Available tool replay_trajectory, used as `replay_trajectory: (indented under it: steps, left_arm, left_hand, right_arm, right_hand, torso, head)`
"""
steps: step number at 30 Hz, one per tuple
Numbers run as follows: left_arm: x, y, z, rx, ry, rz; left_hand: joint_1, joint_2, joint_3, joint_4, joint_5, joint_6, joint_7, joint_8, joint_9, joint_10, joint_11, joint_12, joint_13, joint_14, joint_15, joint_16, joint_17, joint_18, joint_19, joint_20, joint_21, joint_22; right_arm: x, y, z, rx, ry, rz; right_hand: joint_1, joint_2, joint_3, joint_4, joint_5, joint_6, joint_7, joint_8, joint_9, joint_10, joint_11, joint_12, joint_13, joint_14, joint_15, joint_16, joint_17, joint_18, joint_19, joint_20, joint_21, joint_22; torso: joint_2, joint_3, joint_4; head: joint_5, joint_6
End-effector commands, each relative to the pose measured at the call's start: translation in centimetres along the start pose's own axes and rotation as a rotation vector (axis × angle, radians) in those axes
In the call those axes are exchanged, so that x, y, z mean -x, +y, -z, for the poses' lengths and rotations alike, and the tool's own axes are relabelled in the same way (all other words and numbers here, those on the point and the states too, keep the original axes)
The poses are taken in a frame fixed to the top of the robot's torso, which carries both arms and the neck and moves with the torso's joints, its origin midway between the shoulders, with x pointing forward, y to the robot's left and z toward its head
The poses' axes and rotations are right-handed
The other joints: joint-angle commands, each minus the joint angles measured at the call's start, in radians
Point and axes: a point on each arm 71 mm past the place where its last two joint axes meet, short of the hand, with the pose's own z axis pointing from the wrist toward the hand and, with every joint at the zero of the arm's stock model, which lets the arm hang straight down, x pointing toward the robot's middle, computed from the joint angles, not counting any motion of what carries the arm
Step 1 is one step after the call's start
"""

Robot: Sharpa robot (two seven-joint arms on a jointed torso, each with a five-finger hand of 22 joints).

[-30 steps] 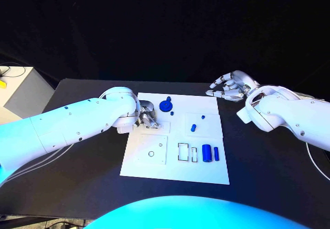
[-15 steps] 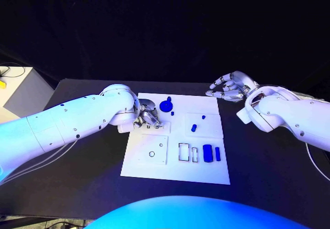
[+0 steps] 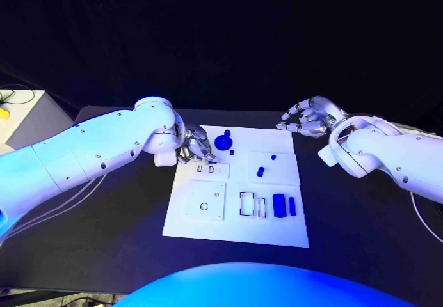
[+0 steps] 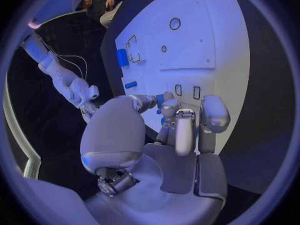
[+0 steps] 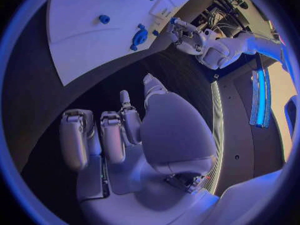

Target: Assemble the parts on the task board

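The left hand (image 3: 196, 148) is hovering over the far left of the white board (image 3: 277, 233), fingers curled in; whether it is pinching something, I cannot tell. The right hand (image 3: 309, 118) is waiting empty, fingers apart. The round blue part (image 3: 223, 141) is looking light, hard and smooth; I would grip its knob.

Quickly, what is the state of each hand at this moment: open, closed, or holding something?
Left hand: cannot be told; fingers curled over the task board, a small blue part at the fingertips.
Right hand: open, holding nothing.
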Motion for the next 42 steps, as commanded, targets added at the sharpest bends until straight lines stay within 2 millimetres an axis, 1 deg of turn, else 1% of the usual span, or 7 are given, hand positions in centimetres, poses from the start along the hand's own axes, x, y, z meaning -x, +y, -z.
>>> replay_trajectory:
  steps: [1, 6, 8, 15, 23, 30, 42]
  left_arm:
    - [-0.1, -0.2, 0.0, 0.026, 0.111, -0.044]
    - [0.4, -0.3, -0.6, 0.075, 0.137, -0.083]
    - [0.6, -0.4, -0.8, 0.091, 0.134, -0.094]
    - [0.8, -1.0, -1.8, 0.131, 0.139, -0.141]
    - [1.1, -1.7, -2.3, 0.148, 0.060, -0.158]
    - [1.0, -2.4, -2.4, 0.141, 0.025, -0.173]
    - [0.4, -2.9, -2.3, 0.149, 0.011, -0.226]
  left_hand:
    - [-0.007, 0.003, 0.195, -0.203, -0.001, -0.005, 0.001, 0.004, 0.002, -0.006, 0.002, -0.002, 0.002, 0.066, 0.007, -0.006, 0.178, 0.004, -0.005, 0.001, -0.002, 0.002]
    - [-0.009, 0.003, 0.196, -0.205, -0.001, -0.005, 0.001, 0.004, 0.002, -0.007, 0.002, -0.002, 0.001, 0.066, 0.007, -0.006, 0.178, 0.004, -0.005, 0.001, -0.003, 0.001]
    - [-0.028, 0.014, 0.201, -0.209, 0.001, 0.002, 0.001, 0.009, 0.003, 0.000, 0.002, 0.003, 0.009, 0.067, 0.009, -0.003, 0.182, 0.003, -0.003, 0.002, 0.001, 0.008]
    - [-0.082, 0.019, 0.228, -0.249, 0.013, 0.022, -0.008, 0.020, 0.003, 0.023, -0.004, 0.015, 0.027, 0.073, 0.003, 0.006, 0.195, -0.001, 0.010, -0.001, 0.014, 0.032]
    - [-0.126, 0.017, 0.266, -0.290, 0.032, 0.040, -0.015, 0.028, 0.003, 0.052, -0.012, 0.027, 0.051, 0.083, -0.004, 0.020, 0.215, -0.008, 0.034, -0.008, 0.036, 0.073]
    - [-0.136, 0.016, 0.274, -0.298, 0.036, 0.045, -0.017, 0.031, 0.003, 0.061, -0.014, 0.031, 0.058, 0.086, -0.006, 0.023, 0.220, -0.010, 0.040, -0.009, 0.042, 0.084]
    - [-0.145, 0.015, 0.282, -0.305, 0.042, 0.049, -0.019, 0.033, 0.003, 0.066, -0.016, 0.032, 0.061, 0.087, -0.008, 0.025, 0.224, -0.012, 0.044, -0.011, 0.046, 0.091]
  right_arm:
    - [-0.2, 0.0, 0.0, 0.006, 0.018, 0.011]
    - [-0.4, 0.0, -0.1, 0.005, 0.022, 0.010]
    - [-0.4, -0.1, -0.1, 0.004, 0.022, 0.010]
    - [-0.5, -0.1, -0.1, 0.003, 0.023, 0.010]
    - [-0.6, -0.1, -0.1, 0.006, 0.022, 0.010]
    - [-0.6, 0.0, 0.0, 0.012, 0.020, 0.013]
    - [-0.7, 0.0, 0.0, 0.017, 0.017, 0.013]
  right_hand:
    - [-0.010, 0.004, -0.005, 0.001, 0.007, -0.008, 0.002, 0.007, 0.001, -0.005, -0.003, -0.002, 0.097, 0.100, -0.004, -0.003, 0.241, 0.016, 0.072, -0.006, -0.006, 0.207]
    - [-0.010, 0.005, -0.005, 0.001, 0.008, -0.008, 0.002, 0.008, 0.001, -0.005, -0.003, -0.002, 0.097, 0.099, -0.004, -0.004, 0.241, 0.016, 0.072, -0.006, -0.005, 0.208]
    - [-0.010, 0.005, -0.005, 0.001, 0.008, -0.008, 0.002, 0.008, 0.001, -0.005, -0.003, -0.002, 0.097, 0.099, -0.004, -0.004, 0.241, 0.016, 0.072, -0.006, -0.005, 0.208]
    - [-0.009, 0.005, -0.004, 0.001, 0.010, -0.008, 0.001, 0.008, 0.001, -0.005, -0.003, -0.002, 0.097, 0.099, -0.004, -0.004, 0.240, 0.016, 0.072, -0.006, -0.006, 0.207]
    - [-0.009, 0.005, -0.004, 0.001, 0.010, -0.008, 0.001, 0.008, 0.001, -0.005, -0.003, -0.002, 0.097, 0.099, -0.004, -0.004, 0.240, 0.016, 0.072, -0.006, -0.006, 0.207]
    - [-0.008, 0.006, -0.004, 0.000, 0.013, -0.008, 0.001, 0.008, 0.001, -0.006, -0.003, -0.002, 0.096, 0.099, -0.004, -0.005, 0.239, 0.017, 0.071, -0.007, -0.008, 0.206]
    - [-0.008, 0.006, -0.004, 0.000, 0.013, -0.008, 0.001, 0.008, 0.001, -0.006, -0.003, -0.002, 0.096, 0.099, -0.004, -0.005, 0.239, 0.017, 0.071, -0.007, -0.008, 0.206]
  torso:
    - [0.001, 0.0004, 0.0005]
    - [0.000, 0.0003, 0.0004]
    - [0.000, -0.0007, 0.0004]
    - [0.000, -0.0008, 0.0002]
    - [0.001, -0.0019, 0.0011]
    - [0.002, -0.0035, 0.0009]
    - [0.002, -0.0029, 0.0004]
  head:
    - [0.000, 0.000]
    - [0.002, 0.000]
    - [0.004, 0.000]
    - [0.006, 0.000]
    - [0.010, 0.000]
    - [0.011, 0.000]
    - [0.013, 0.000]
